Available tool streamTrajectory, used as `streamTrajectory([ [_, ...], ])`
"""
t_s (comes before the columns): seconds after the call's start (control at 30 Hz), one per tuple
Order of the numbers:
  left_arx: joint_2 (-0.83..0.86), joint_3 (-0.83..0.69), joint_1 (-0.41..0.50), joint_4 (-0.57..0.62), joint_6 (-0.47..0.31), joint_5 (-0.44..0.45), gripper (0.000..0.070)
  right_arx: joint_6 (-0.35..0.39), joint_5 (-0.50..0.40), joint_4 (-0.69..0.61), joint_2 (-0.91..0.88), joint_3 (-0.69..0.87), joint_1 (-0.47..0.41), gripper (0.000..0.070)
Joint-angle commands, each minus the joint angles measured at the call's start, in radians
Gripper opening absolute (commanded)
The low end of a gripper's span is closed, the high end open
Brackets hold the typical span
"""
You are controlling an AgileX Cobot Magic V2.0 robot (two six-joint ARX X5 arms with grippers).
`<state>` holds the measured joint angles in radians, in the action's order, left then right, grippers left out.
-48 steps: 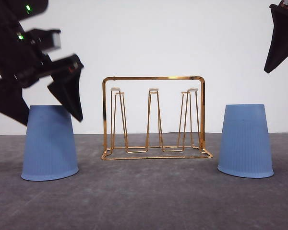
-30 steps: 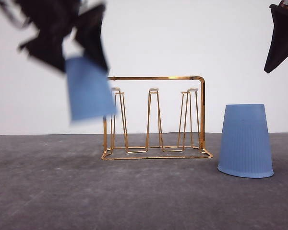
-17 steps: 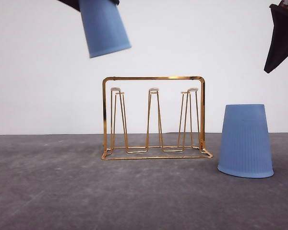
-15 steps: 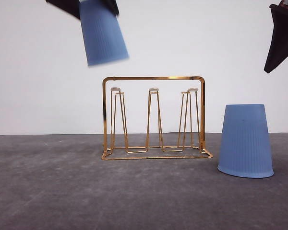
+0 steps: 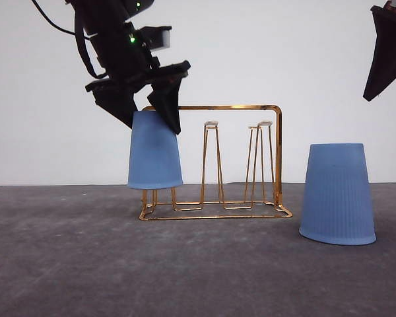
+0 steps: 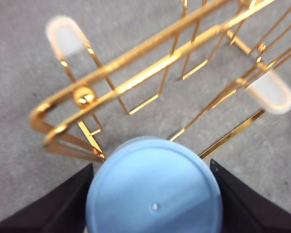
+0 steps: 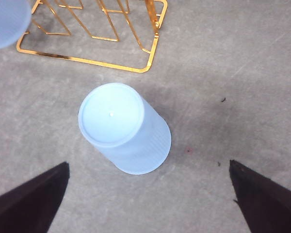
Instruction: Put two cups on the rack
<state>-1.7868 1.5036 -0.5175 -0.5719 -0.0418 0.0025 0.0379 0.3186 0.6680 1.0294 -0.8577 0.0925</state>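
The gold wire rack (image 5: 211, 162) stands directly under the left gripper (image 5: 140, 105), whose jaws are closed on the flat bottom end of one inverted blue cup (image 5: 155, 150). This cup hangs mouth down below the jaws, its long axis almost upright, over the rack's leftmost prongs and not yet down at the base. The second cup (image 5: 337, 193) stands on the table (image 5: 198, 264) under the right gripper (image 7: 145, 204), whose jaws are wide apart and empty.

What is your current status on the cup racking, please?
Left gripper shut on first cup, upside down over rack left end. Right gripper open above second cup on table. Nothing obstructing.
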Motion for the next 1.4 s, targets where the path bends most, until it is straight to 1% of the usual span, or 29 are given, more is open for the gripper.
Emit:
streamTrajectory([
  [0.0,-0.022,0.016,-0.005,0.009,-0.025,0.004,0.0567,0.018,0.003,-0.011,0.009,-0.021,0.004,0.0687],
  [0.03,-0.023,0.016,-0.005,0.008,-0.025,0.004,0.0585,0.019,0.008,-0.014,0.009,-0.021,0.005,0.0698],
  [0.1,-0.023,0.016,-0.005,0.01,-0.025,0.005,0.0588,0.019,0.027,-0.034,0.01,-0.021,0.013,0.07],
  [0.2,-0.022,0.021,0.0,-0.007,-0.026,0.01,0.0588,0.019,0.031,-0.075,0.019,-0.021,0.039,0.07],
  [0.37,-0.019,0.047,0.026,-0.1,-0.047,0.076,0.0587,0.015,0.026,-0.143,0.073,-0.021,0.093,0.07],
  [0.47,-0.003,0.063,0.058,-0.163,-0.059,0.099,0.0587,0.016,-0.001,-0.191,0.132,-0.021,0.123,0.07],
  [0.6,0.053,0.064,0.117,-0.189,-0.059,0.124,0.0587,0.018,-0.045,-0.249,0.22,-0.021,0.141,0.07],
  [0.77,0.146,0.064,0.183,-0.264,-0.056,0.176,0.0585,0.019,-0.047,-0.284,0.329,-0.021,0.141,0.07],
  [0.97,0.24,0.056,0.2,-0.389,-0.062,0.207,0.0585,0.018,-0.046,-0.31,0.425,-0.021,0.141,0.07],
  [1.0,0.253,0.05,0.199,-0.412,-0.061,0.208,0.0585,0.018,-0.045,-0.314,0.434,-0.021,0.141,0.0673],
  [1.07,0.279,0.029,0.198,-0.429,-0.056,0.207,0.0585,0.017,-0.039,-0.323,0.445,-0.021,0.142,0.051],
  [1.1,0.292,0.015,0.198,-0.429,-0.053,0.207,0.0585,0.017,-0.033,-0.327,0.448,-0.021,0.142,0.0443],
  [1.13,0.304,-0.002,0.198,-0.425,-0.05,0.207,0.0585,0.018,-0.031,-0.33,0.448,-0.021,0.143,0.0397],
  [1.2,0.333,-0.048,0.199,-0.414,-0.037,0.207,0.0585,0.018,-0.028,-0.335,0.447,-0.023,0.144,0.035],
  [1.27,0.36,-0.102,0.205,-0.4,-0.027,0.205,0.0585,0.018,-0.016,-0.321,0.442,-0.037,0.144,0.0345],
  [1.37,0.404,-0.197,0.218,-0.361,-0.016,0.204,0.0585,0.024,0.021,-0.256,0.417,-0.094,0.144,0.0345],
])
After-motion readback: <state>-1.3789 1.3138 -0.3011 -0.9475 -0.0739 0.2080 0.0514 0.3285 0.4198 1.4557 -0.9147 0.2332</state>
